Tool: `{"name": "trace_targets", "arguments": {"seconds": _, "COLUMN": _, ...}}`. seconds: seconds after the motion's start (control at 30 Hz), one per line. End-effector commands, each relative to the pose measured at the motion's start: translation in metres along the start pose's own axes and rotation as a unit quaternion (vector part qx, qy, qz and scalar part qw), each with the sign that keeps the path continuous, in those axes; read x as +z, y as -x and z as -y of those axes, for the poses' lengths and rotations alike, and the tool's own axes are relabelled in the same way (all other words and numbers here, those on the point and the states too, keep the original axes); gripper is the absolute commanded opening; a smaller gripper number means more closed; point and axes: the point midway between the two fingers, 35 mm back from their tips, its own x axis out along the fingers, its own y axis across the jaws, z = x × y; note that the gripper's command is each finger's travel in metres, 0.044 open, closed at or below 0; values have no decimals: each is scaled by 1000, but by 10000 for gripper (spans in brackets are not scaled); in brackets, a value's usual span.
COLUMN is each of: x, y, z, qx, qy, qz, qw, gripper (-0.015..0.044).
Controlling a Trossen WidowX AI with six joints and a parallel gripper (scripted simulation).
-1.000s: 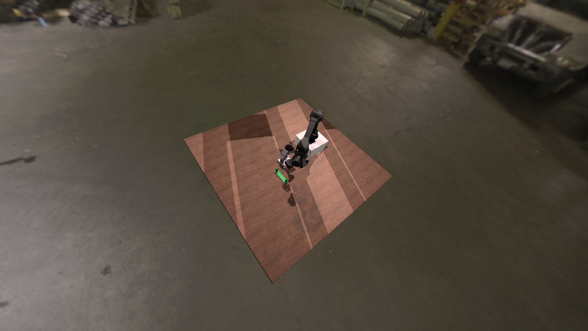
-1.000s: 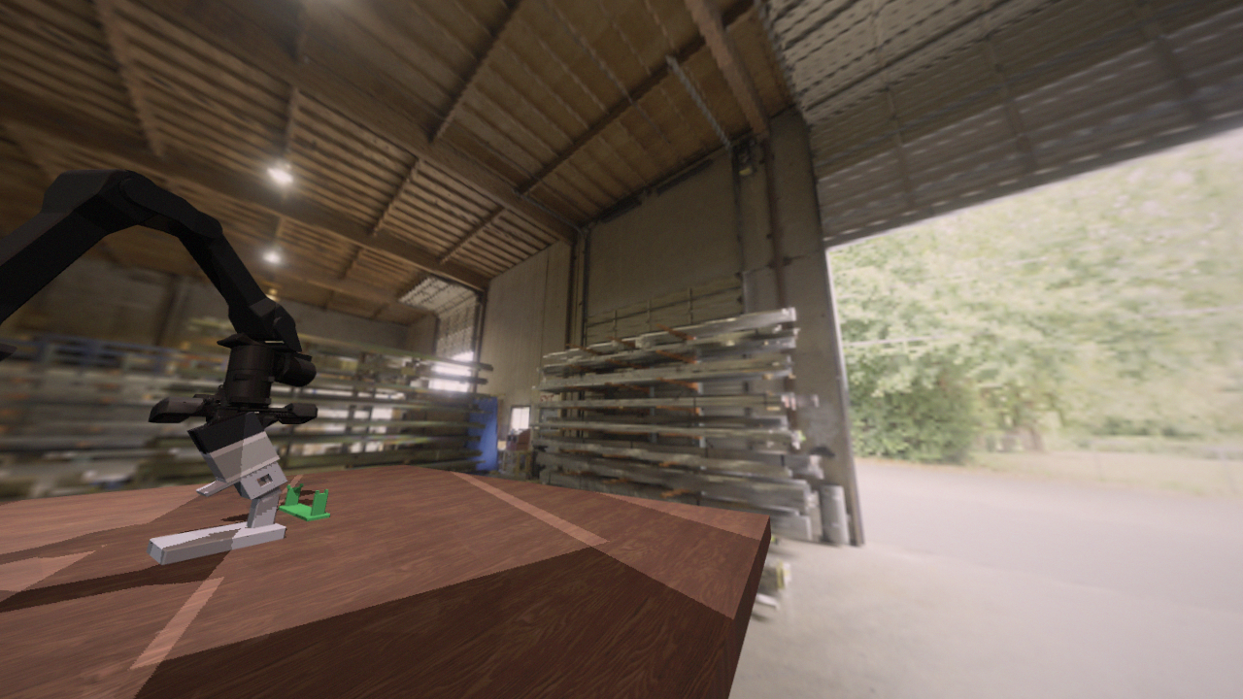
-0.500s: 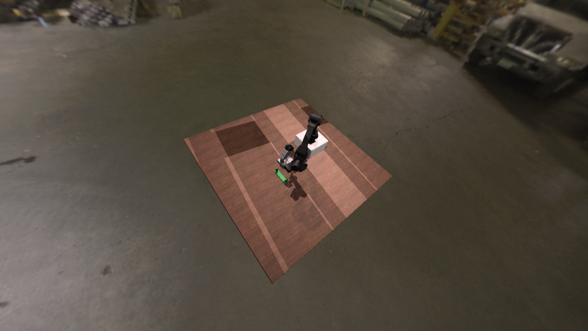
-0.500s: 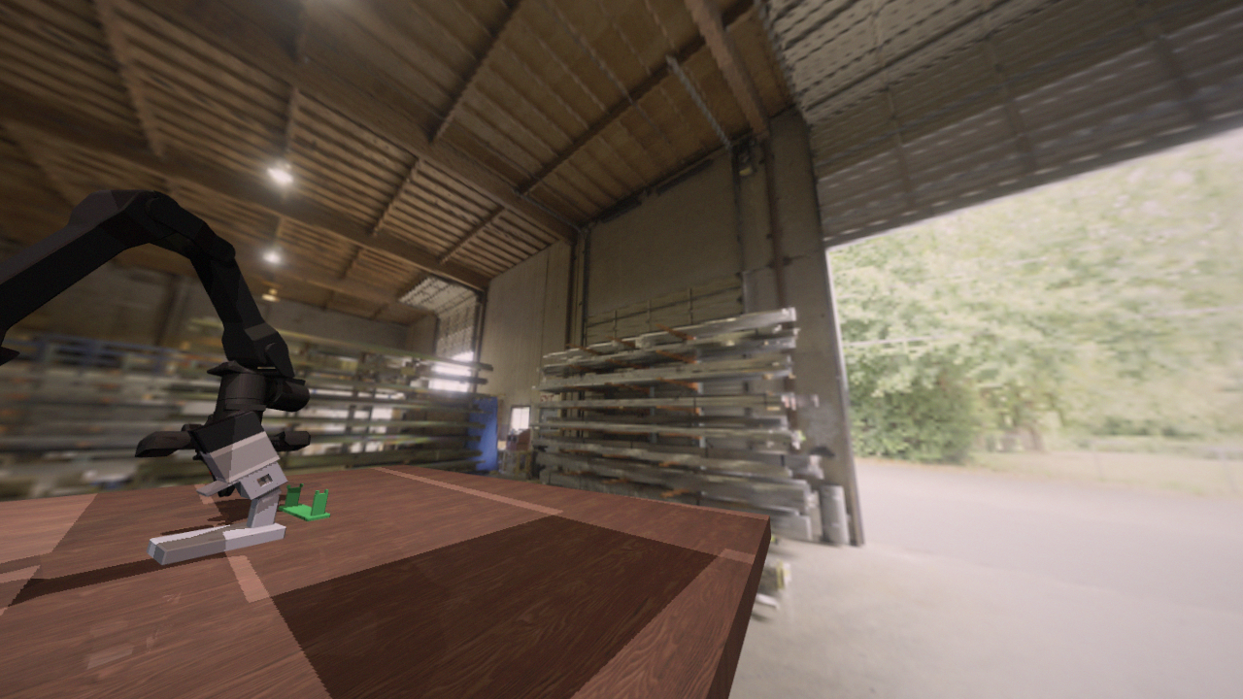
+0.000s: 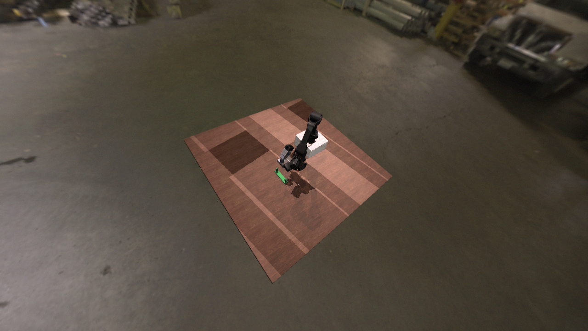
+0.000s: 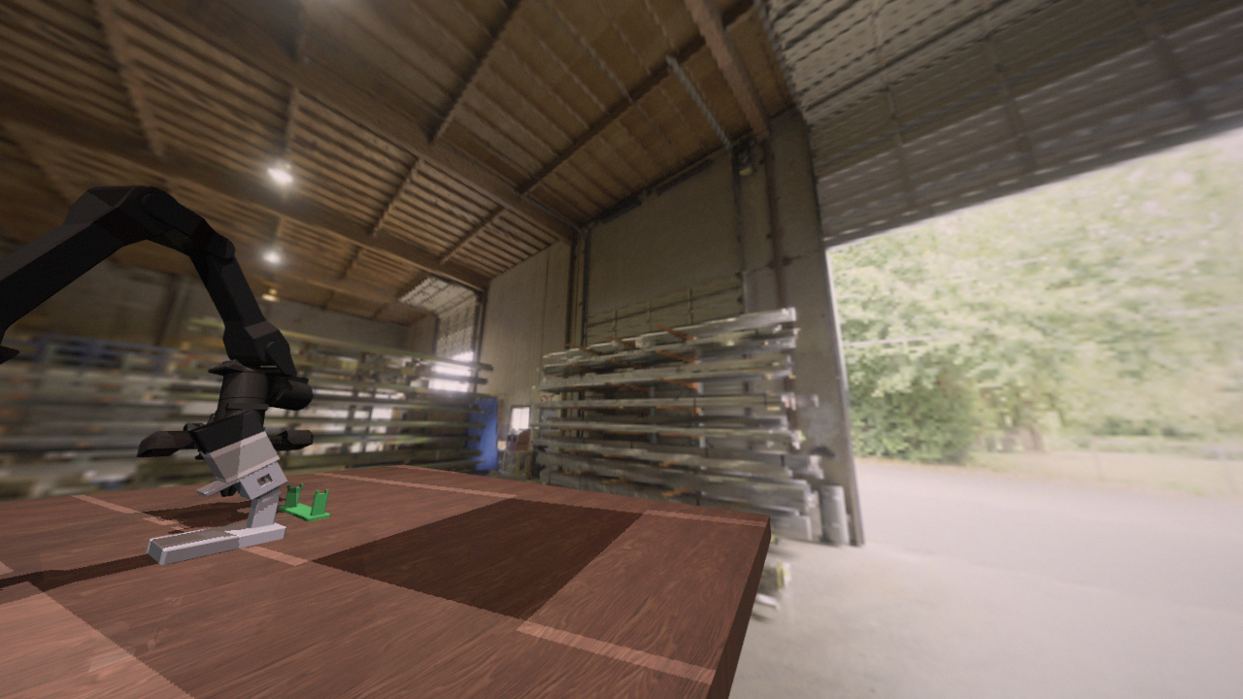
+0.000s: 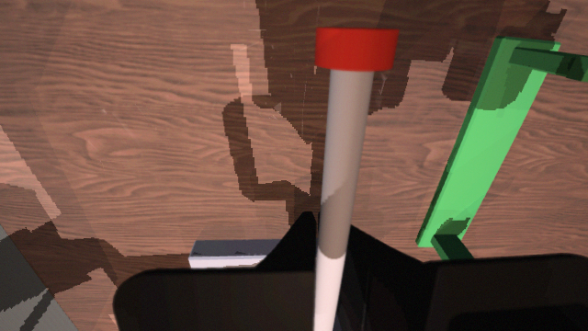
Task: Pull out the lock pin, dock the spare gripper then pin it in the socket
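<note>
Clenched on the lock pin [image 7: 342, 138]: the gripper [image 5: 296, 164] [image 6: 227, 491] [image 7: 314, 221], with the red head well out beyond the fingertips. Out of the mount [image 5: 283, 155] [image 6: 263, 513] [image 7: 225, 261], then, and held above the bench [image 5: 254, 185] [image 6: 564, 574] [image 7: 138, 161], close beside that tilted grey stand. Just beyond, a green cradle [image 5: 281, 176] [image 6: 304, 513] [image 7: 482, 147] with upright posts, and no pin across it. On the stand's upper end, a black-topped block [image 5: 289, 147] [image 6: 230, 430], probably the spare gripper already docked; seating too hidden to confirm.

Likely step in hand: lining up for the locking push through the small side opening [image 6: 265, 480]. Main danger: a skewed approach, jamming the tip on the rim or twisting the pin between the fingers. Also possible: a spigot not fully home, blocking the hole partway; wide gripper parts knocking the block in such tight quarters; too hard a shove, tipping the stand. Best to match the slant first, then press gently, release and back straight off.
</note>
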Motion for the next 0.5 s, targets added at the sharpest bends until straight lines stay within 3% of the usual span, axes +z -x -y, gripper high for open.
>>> {"name": "trace_targets", "arguments": {"seconds": 0.0, "x": -3, "y": 0, "z": 1, "qx": 0, "qy": 0, "qz": 2, "qw": 1000, "gripper": 0}}
{"name": "trace_targets", "arguments": {"seconds": 0.47, "x": -13, "y": -3, "z": 1, "qx": -1, "qy": 0, "qz": 2, "qw": 1000, "gripper": 0}}
